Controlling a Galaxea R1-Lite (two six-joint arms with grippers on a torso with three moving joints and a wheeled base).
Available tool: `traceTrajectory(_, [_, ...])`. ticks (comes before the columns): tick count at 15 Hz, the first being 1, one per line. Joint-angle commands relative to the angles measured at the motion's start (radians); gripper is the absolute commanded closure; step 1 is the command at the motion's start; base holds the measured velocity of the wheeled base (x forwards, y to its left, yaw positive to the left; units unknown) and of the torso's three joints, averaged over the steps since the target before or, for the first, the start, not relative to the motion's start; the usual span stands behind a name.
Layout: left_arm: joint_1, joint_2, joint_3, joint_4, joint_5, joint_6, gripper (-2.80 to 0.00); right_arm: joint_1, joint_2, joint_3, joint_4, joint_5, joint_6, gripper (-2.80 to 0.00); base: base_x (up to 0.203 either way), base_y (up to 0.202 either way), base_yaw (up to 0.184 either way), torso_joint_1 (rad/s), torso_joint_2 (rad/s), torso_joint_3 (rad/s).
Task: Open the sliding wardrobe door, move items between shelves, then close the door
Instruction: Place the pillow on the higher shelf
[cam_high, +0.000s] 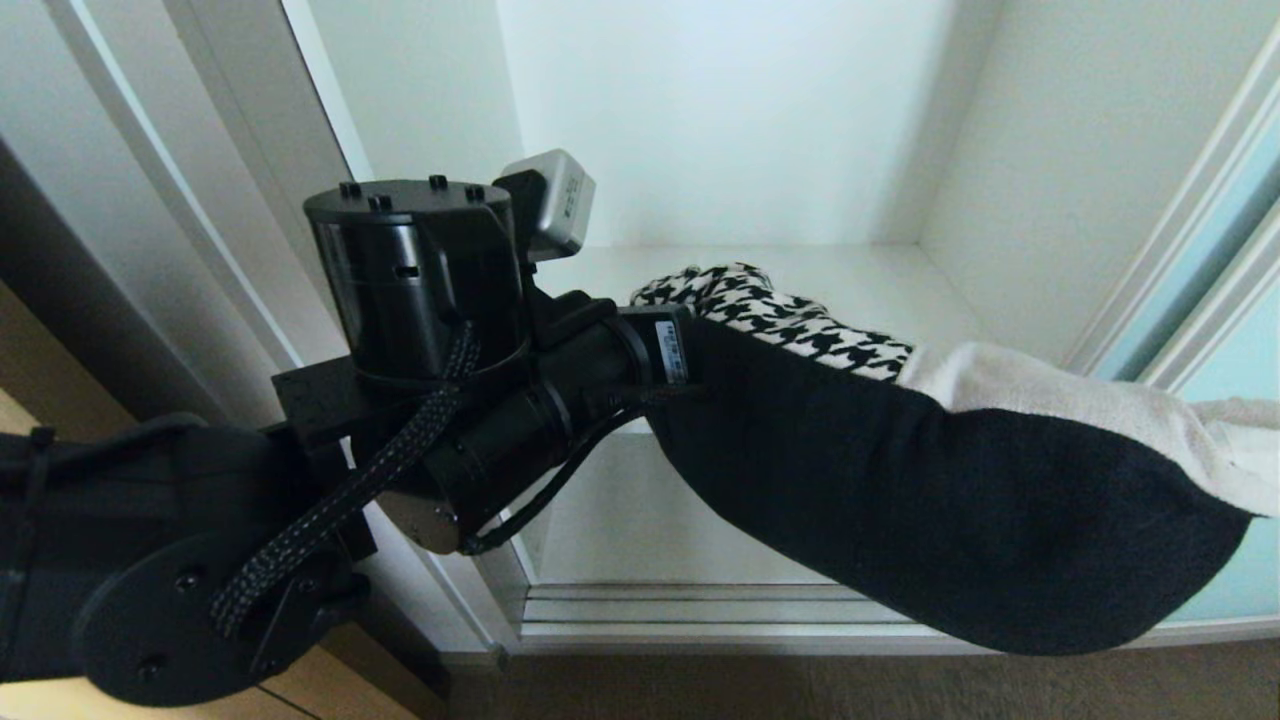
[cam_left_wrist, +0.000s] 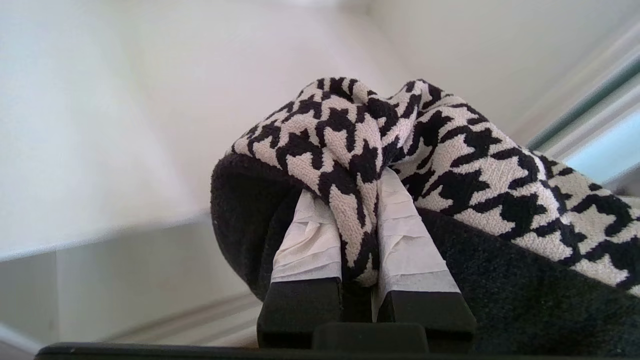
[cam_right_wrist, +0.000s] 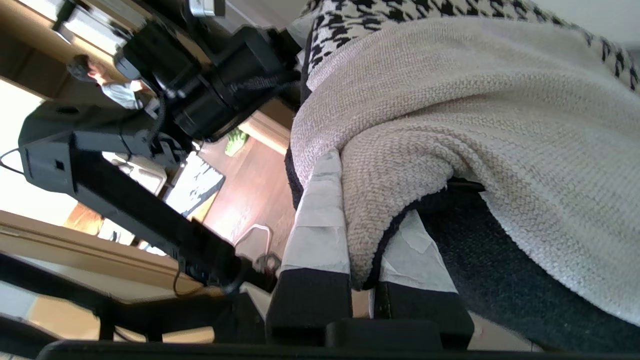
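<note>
The cushion hangs in the air in front of the open wardrobe, its black back toward me, the houndstooth half on top and a cream patch at the right. My left gripper is shut on a bunched fold of the houndstooth cloth, with the taped fingers on either side of it. My right gripper is shut on a cream corner of the cushion. Behind the cushion lies a white shelf. The sliding wardrobe door stands at the right edge, slid aside.
The left arm fills the left of the head view, close to the white wardrobe frame. Door tracks run along the bottom, with a lower white board behind them. A person shows far off in the right wrist view.
</note>
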Motion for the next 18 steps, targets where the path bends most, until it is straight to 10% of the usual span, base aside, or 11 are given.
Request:
traceTrajectory(1, [0.020,0.004,-0.010,-0.004,0.001,-0.005,0.00,0.000,0.056,-0.043,0.002,0.002,0.004,0.00,0.000,0.000,0.000,0.000,0.00,0.000])
traceTrajectory(18, [0.178,0.137,-0.597,0.291,0.007,0.005,0.00,-0.010,0.497,-0.624,0.004,-0.037,-0.002,0.00,0.000,0.000,0.000,0.000,0.00,0.000])
